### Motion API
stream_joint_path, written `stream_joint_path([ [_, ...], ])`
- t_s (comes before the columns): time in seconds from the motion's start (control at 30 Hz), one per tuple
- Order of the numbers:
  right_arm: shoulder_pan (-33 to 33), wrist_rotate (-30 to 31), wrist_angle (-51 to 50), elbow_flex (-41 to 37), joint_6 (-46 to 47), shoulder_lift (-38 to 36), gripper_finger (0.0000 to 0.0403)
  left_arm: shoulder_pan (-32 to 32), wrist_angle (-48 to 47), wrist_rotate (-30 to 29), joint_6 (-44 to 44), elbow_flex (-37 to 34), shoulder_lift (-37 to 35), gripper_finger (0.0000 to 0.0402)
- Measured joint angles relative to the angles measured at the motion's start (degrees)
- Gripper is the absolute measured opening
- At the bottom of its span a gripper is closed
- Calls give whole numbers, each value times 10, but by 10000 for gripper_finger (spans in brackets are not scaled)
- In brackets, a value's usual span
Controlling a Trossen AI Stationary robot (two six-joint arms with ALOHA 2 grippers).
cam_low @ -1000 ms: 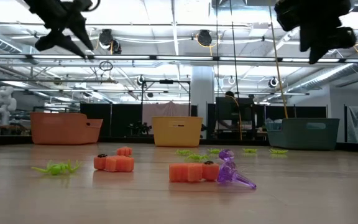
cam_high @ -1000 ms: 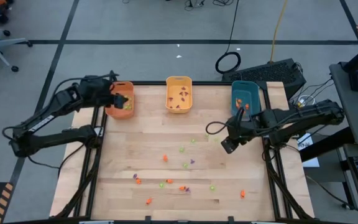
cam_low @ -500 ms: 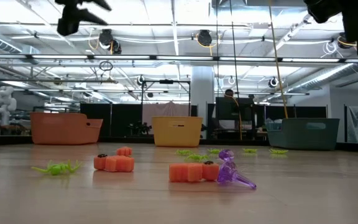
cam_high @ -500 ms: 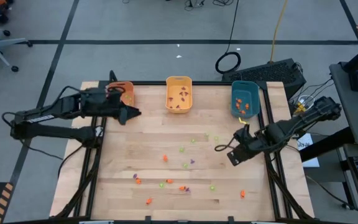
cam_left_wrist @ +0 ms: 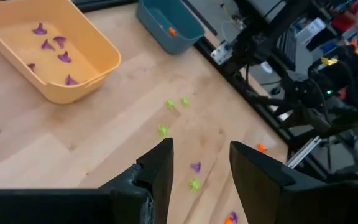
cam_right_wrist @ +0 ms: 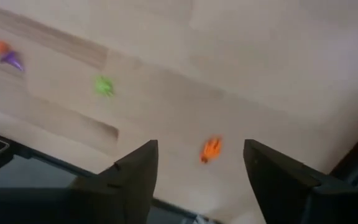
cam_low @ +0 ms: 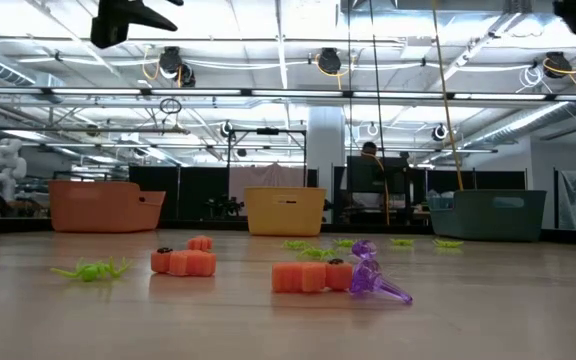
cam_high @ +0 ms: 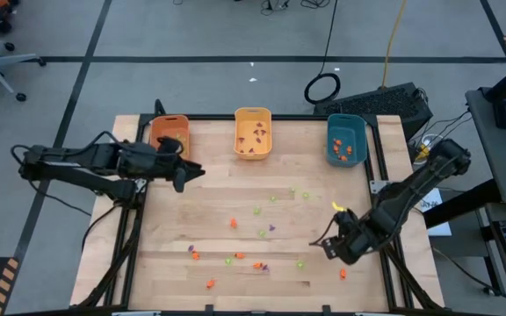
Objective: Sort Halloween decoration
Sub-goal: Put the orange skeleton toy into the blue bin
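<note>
Here, the right gripper (cam_high: pixel 330 248) hangs low at the lower right of the high view, its two dark fingers (cam_right_wrist: pixel 135 171) spread apart with nothing between them; in its wrist view a small orange trinket (cam_right_wrist: pixel 211 149) lies on the bare wood in the gap ahead of the fingers, a light green trinket (cam_right_wrist: pixel 104 85) farther off, and an orange and purple pair at the far edge. The left gripper (cam_high: pixel 191 169) sits at the left-centre of the high view, just below the orange oblong plastic bin (cam_high: pixel 169 138), its jaws likewise parted and empty, pointing toward the middle of the light wooden table (cam_high: pixel 218 197). The Halloween decoration (cam_high: pixel 253 233), tiny orange, light green and purple trinkets, is scattered over the centre and lower half of the table. More pieces lie in the bins along the upper edge: purple ones in the yellow oblong plastic bin (cam_high: pixel 253 132), orange ones in the teal oblong plastic bin (cam_high: pixel 345 140), green ones in the orange bin. In the low view, orange blocky pieces (cam_low: pixel 183 261), a purple cone-like piece (cam_low: pixel 373 280) and a green spider-like piece (cam_low: pixel 93 270) lie nearest. No readable writing or label shows on anything.
</note>
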Motion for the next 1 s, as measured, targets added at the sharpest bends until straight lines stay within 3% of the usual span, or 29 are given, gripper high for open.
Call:
stream_joint_path([
  [0.33, 70, 20, 61, 0, 109, 88, 243, -4, -5, 0, 103, 0, 13, 157],
  [0.53, 100, 21, 97, 0, 113, 148, 239, -4, -4, 10, 103, 0, 12, 157],
  [1.0, 163, 40, 116, 0, 130, 204, 238, -4, -4, 37, 116, 0, 12, 157],
])
